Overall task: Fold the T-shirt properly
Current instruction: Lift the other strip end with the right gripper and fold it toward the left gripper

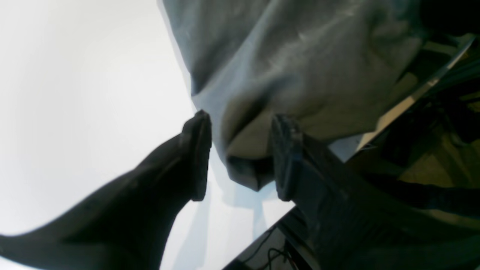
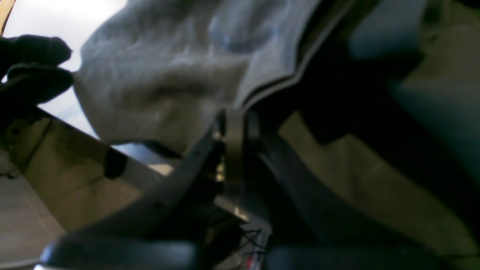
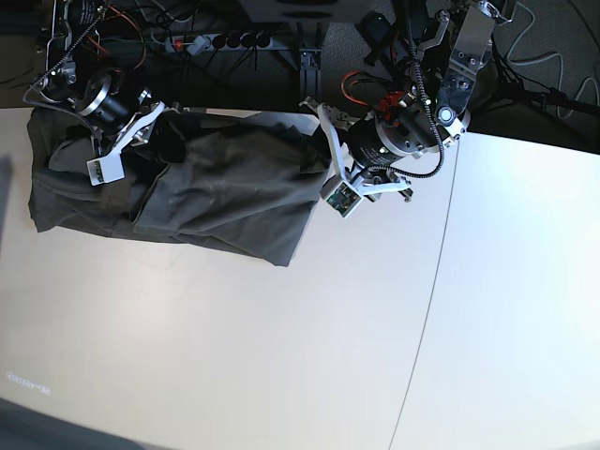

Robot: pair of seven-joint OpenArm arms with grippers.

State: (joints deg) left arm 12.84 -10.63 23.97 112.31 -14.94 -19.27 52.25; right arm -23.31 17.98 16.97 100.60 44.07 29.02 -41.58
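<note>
The T-shirt (image 3: 187, 192) is seen bunched along the surface (image 3: 281, 356)'s far left edge, no neat fold made. Its hem is pinched by the right end effector (image 2: 234, 131); a corner is straddled by the spread left end effector (image 1: 242, 150), not gripped.

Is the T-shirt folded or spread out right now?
Partly folded: the T-shirt lies bunched in overlapping layers at the table's far edge.
</note>
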